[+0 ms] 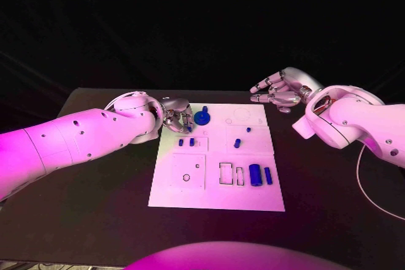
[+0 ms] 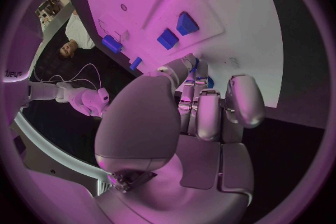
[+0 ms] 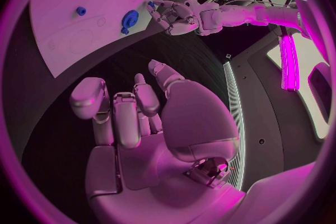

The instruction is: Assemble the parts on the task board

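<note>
Looking down from my head, I see the task board (image 1: 217, 188) in the middle of the black worktop (image 1: 101, 223). My left hand (image 1: 177, 119) is at its far left edge, just beside the blue gear (image 1: 202, 116); whether the fingers pinch it I cannot tell. My right hand (image 1: 280, 89) hovers past the far right corner, fingers loosely curled and holding nothing. Other blue parts (image 1: 255, 175) lie near the slots.

At my left wrist, my fingertips (image 2: 190, 64) reach a small blue piece at the board's edge.

At my right wrist, the gear (image 3: 129, 18) sits close to my left hand.

I think a weak pinch could let the gear tilt and jam.
</note>
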Tool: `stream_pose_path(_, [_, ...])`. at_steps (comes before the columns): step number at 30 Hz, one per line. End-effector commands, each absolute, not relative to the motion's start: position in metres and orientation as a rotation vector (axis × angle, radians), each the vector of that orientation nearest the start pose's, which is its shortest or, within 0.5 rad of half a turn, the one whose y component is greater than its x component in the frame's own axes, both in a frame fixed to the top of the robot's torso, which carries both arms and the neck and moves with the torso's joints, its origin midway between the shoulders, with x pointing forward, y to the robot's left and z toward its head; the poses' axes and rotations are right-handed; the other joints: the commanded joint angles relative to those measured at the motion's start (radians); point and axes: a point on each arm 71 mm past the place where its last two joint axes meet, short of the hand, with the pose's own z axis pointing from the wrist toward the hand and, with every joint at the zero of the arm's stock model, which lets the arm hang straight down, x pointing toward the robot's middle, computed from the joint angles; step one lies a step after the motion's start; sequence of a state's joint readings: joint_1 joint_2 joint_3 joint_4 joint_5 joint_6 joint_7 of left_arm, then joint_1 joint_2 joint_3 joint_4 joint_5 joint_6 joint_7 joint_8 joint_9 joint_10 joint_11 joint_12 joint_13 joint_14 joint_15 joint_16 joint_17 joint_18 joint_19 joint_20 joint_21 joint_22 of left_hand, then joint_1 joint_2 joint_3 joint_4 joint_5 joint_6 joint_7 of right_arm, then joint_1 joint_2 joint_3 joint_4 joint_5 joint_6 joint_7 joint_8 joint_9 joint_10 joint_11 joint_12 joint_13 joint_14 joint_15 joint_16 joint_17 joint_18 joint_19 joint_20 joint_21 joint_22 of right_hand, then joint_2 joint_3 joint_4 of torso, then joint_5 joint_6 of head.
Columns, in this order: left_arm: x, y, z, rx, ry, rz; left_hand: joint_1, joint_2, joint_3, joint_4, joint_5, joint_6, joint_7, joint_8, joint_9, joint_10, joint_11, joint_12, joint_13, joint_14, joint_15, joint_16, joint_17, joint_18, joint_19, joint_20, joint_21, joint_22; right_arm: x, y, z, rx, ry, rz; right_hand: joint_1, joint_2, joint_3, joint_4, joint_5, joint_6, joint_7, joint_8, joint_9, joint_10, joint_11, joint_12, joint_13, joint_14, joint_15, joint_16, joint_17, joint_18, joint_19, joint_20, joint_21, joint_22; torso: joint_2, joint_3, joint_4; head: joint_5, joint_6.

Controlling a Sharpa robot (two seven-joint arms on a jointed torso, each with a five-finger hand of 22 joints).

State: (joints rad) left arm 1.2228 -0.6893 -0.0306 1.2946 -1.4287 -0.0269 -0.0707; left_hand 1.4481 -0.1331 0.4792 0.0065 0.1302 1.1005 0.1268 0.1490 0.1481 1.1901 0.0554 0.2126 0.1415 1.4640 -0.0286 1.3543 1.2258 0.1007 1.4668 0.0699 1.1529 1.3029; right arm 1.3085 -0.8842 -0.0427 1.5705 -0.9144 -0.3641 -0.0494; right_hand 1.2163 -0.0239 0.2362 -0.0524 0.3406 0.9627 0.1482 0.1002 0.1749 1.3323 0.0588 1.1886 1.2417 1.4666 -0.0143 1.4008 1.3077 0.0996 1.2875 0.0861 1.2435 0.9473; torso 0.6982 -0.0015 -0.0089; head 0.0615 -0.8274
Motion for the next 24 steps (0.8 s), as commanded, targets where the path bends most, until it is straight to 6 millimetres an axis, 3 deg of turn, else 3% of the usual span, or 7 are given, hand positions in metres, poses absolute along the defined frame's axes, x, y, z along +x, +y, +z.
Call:
stream_pose_path(1, [0.5246, 0.1823, -0.2034, 0.251, 1.931, -0.589, -0.008, -0.002, 0.007, 0.0, 0.002, 0.001, 0.002, -0.002, 0.001, 0.003, 0.003, -0.004, 0.001, 0.033, 0.005, -0.004, -0.001, -0.018, -0.001, 0.004, -0.006, -0.001, 0.4956, -0.2108, -0.1322, 0.305, 1.65, 0.933, 0.006, 0.004, 0.008, 0.002, 0.006, -0.002, 0.001, 0.006, 0.002, -0.007, -0.001, -0.002, -0.001, 0.049, -0.005, -0.005, 0.005, 0.019, -0.006, 0.001, -0.008, -0.003, 0.0, -0.0004, 0.0001, 0.002, 0.0])
stream_pose_path(17, [0.5254, 0.1829, -0.2054, 0.253, 1.954, -0.569, -0.012, -0.004, 0.008, -0.002, 0.001, 0.001, 0.002, -0.006, 0.001, 0.004, 0.003, -0.009, 0.003, 0.032, 0.005, -0.005, -0.004, -0.017, -0.003, 0.005, -0.008, -0.001, 0.4956, -0.2105, -0.1322, 0.304, 1.651, 0.933, 0.006, 0.004, 0.008, 0.002, 0.006, -0.002, 0.001, 0.006, 0.002, -0.007, -0.001, -0.002, -0.001, 0.049, -0.005, -0.005, 0.005, 0.019, -0.006, 0.001, -0.008, -0.003, 0.0, -0.0004, 0.0001, 0.002, -0.002])
stream_pose_path(24, [0.5261, 0.1832, -0.2061, 0.252, 1.96, -0.564, -0.032, -0.02, 0.026, -0.001, 0.003, -0.075, 0.021, -0.063, -0.023, -0.058, 0.027, -0.063, -0.013, 0.026, 0.024, -0.012, -0.02, -0.016, -0.011, 0.018, -0.026, -0.007, 0.4956, -0.2106, -0.1322, 0.304, 1.651, 0.933, 0.006, 0.004, 0.008, 0.002, 0.006, -0.002, 0.001, 0.006, 0.002, -0.007, -0.001, -0.002, -0.001, 0.049, -0.005, -0.005, 0.005, 0.019, -0.006, 0.001, -0.008, -0.003, 0.0, -0.0001, -0.0005, 0.002, -0.002])
